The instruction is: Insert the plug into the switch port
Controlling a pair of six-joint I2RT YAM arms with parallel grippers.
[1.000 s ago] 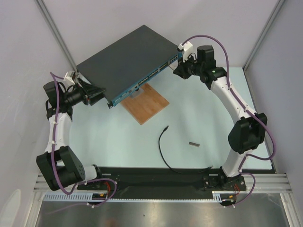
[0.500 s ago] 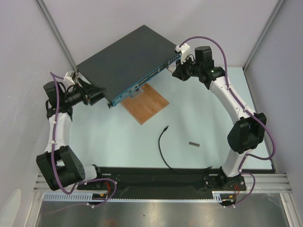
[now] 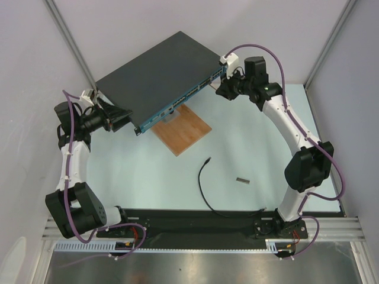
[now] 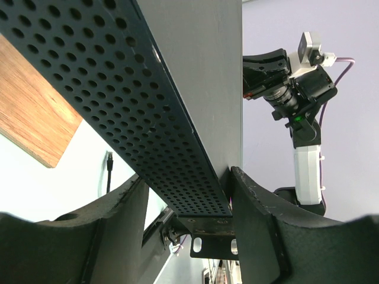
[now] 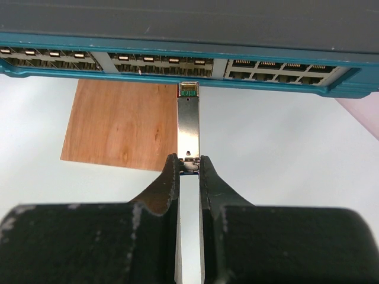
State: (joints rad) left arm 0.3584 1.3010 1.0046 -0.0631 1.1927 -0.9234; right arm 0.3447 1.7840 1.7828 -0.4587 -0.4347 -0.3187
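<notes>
A: Well, what do you make of it from your screen; where is the plug?

B: Held in your right gripper, right at the switch box's port strip

A: Agreed; my right gripper is pinched on the grey metal plug, its green-tipped end right at the teal strip, just under the switch port I am lined up with; my left gripper looks clamped across the box's left corner, one finger on the perforated side, the other on the flat face

B: So what worries you?

A: Three things; the piece is gripped only at its tail, so if I push slightly off line I expect it to pivot in the grip and jam on the strip's lip rather than go in; a hard push could shove the box out of place if the left hold slips; and the sockets look alike, so a small sideways drift puts me in a neighbour

B: And the cable?

A: Nobody holds it; I judge the plug's insertion not yet begun, and a second metal piece lies near the cable
</notes>
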